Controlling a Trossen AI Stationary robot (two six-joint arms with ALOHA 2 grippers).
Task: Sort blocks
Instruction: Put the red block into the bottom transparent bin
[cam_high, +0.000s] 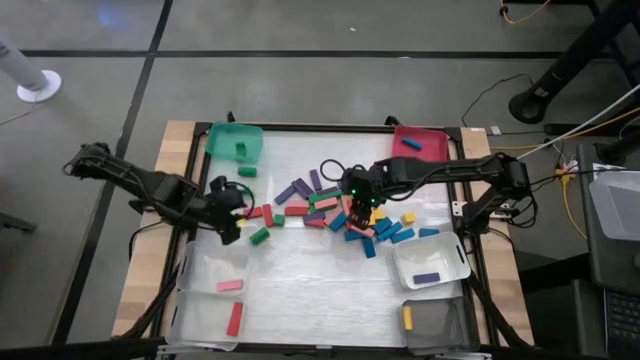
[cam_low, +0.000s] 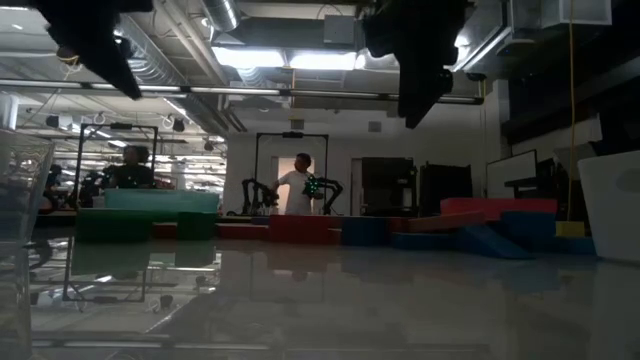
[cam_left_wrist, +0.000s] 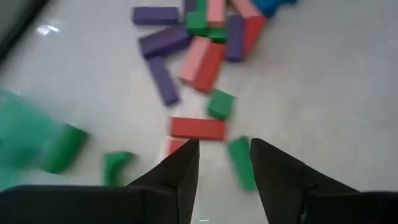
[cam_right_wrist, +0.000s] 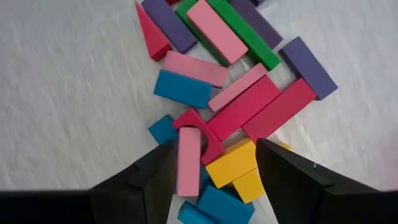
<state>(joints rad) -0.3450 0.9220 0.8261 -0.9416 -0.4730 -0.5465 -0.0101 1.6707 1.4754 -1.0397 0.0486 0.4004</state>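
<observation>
The blocks (cam_high: 345, 208) lie in a loose pile of red, pink, green, blue, purple and yellow at the table's middle. My left gripper (cam_high: 232, 206) hovers open above the pile's left fringe. A red block (cam_left_wrist: 198, 127) and a green block (cam_left_wrist: 239, 163) lie flat on the table below its fingers. My right gripper (cam_high: 358, 196) hangs open over the pile's middle, pointing steeply down. Its fingers stand over a pink block (cam_right_wrist: 188, 160) and a yellow block (cam_right_wrist: 233, 163), which rest on other blocks. Both grippers are high above the table in the low view, the left (cam_low: 110, 60) and the right (cam_low: 420, 100).
A green bin (cam_high: 235, 140) at the far left holds a green block. A red bin (cam_high: 418, 143) stands at the far right. Clear bins (cam_high: 215, 300) with red and pink blocks sit near left; a white bin (cam_high: 432, 262) and a grey bin (cam_high: 435, 322) sit near right.
</observation>
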